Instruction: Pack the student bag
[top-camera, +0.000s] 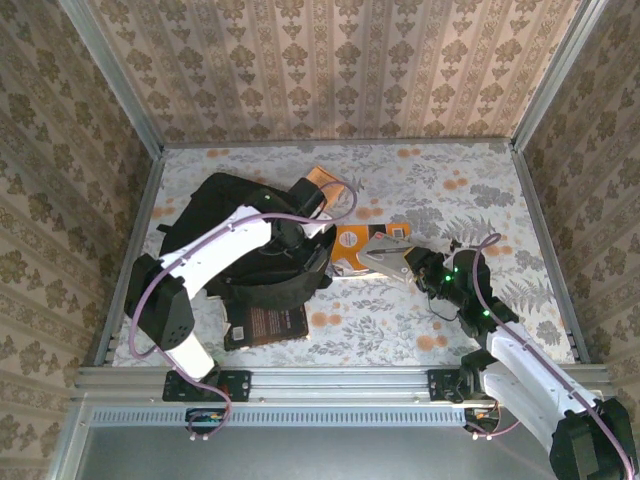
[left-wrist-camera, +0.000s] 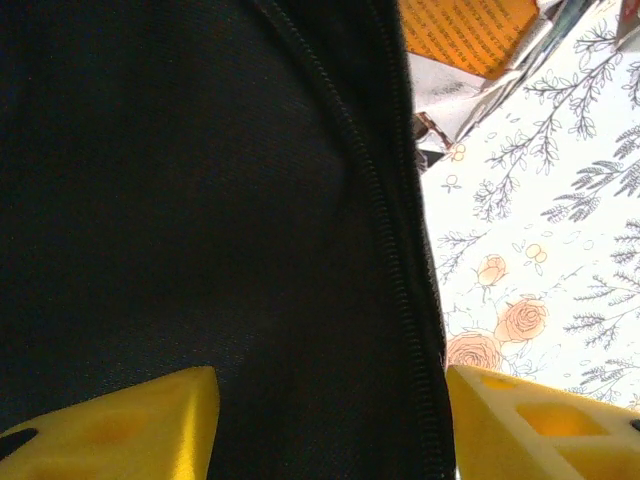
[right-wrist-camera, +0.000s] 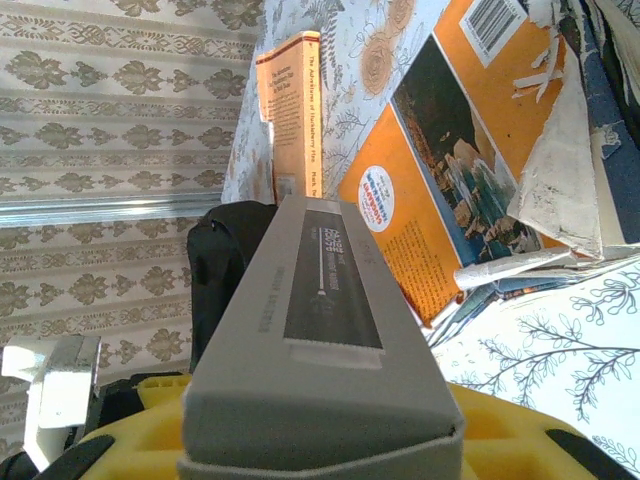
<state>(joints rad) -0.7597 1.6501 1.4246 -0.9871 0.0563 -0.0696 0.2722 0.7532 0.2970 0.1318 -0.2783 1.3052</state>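
Top external view: finds the student bag slumped left of centre on the tabletop, under the left arm, with an orange book just beside its right edge and a dark book near its front.

Left wrist view: looks straight onto black woven cloth and a zip running down the bag's edge. Shows the left fingers apart, one over the cloth and one beyond the zip, straddling that edge without visibly pinching it.

Right wrist view: shows the right fingers clamped on a grey box, pointed toward the bag.

Looks soft and limp, likely to sag, fold and close over its own opening. Probably light while unfilled, so apt to slide on the tabletop when pushed. Not fragile, and not slippery to pinch; should grip well on the woven cloth.

Best taken by the stiffer zip seam at the rim of the opening: pinch a fold of cloth together with the zip tape, then lift to keep the mouth wide. Avoid grabbing a flat panel; would only bunch and slip free. Could use a strap instead, though likely to swing the whole bag. Expect box corners to snag on yielding cloth.
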